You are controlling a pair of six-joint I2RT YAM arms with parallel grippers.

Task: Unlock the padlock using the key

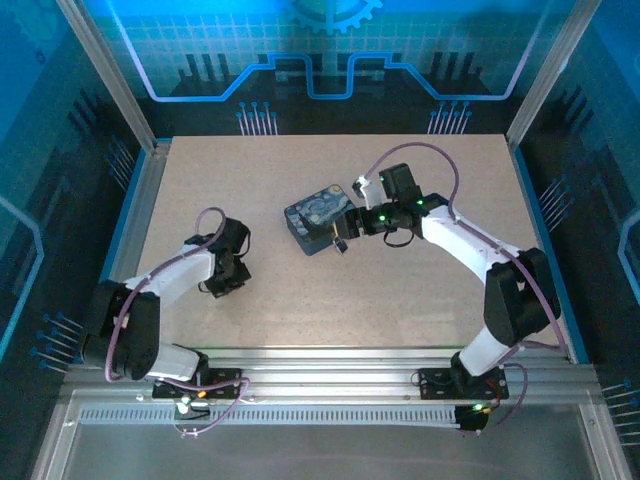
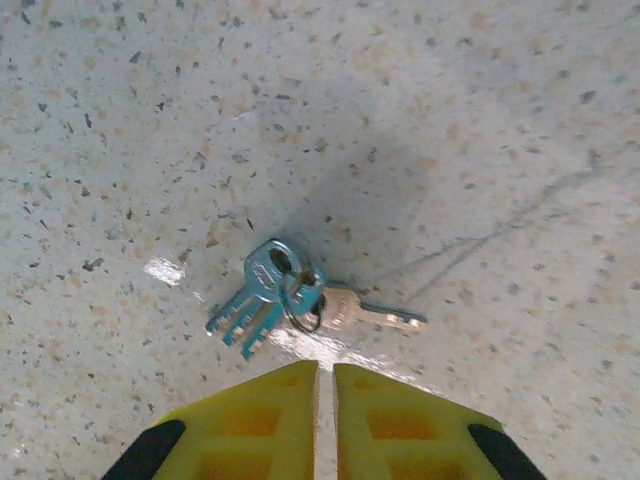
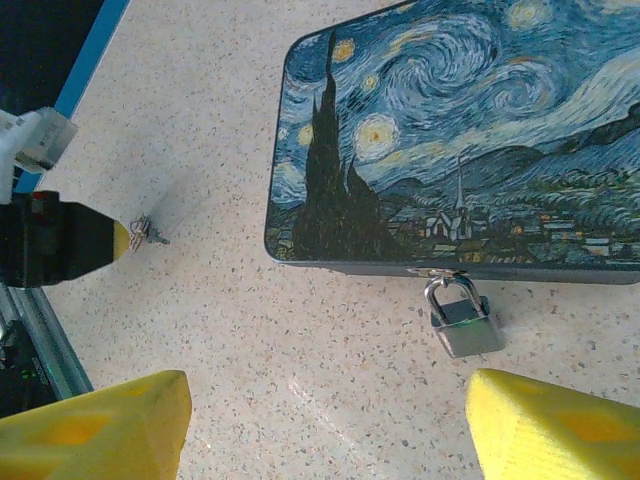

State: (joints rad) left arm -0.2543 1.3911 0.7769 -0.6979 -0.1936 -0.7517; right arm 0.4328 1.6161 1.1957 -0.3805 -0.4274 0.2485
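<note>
Silvery metal is shown by the padlock (image 3: 465,322), which is hooked by its closed shackle through the clasp on the side of the tin (image 3: 470,130) that faces the right gripper (image 3: 330,392). It is rested on the table (image 3: 300,340) against that side. The key (image 2: 372,314), brassy, is laid flat on the table well apart from the tin, to the tin's left in the top view. It is joined by a ring (image 2: 305,320) to 3 bluish keys (image 2: 255,300). The left gripper (image 2: 325,375) is set low beside the bunch, on the side away from the tin. Its 2 yellow fingers are clenched with just a slit between them, nothing is seen held, and the bunch is found just beyond their tips. The right gripper is held above the table on the padlock's side of the tin, its 2 fingers spread wide and released, with nothing grasped.
</note>
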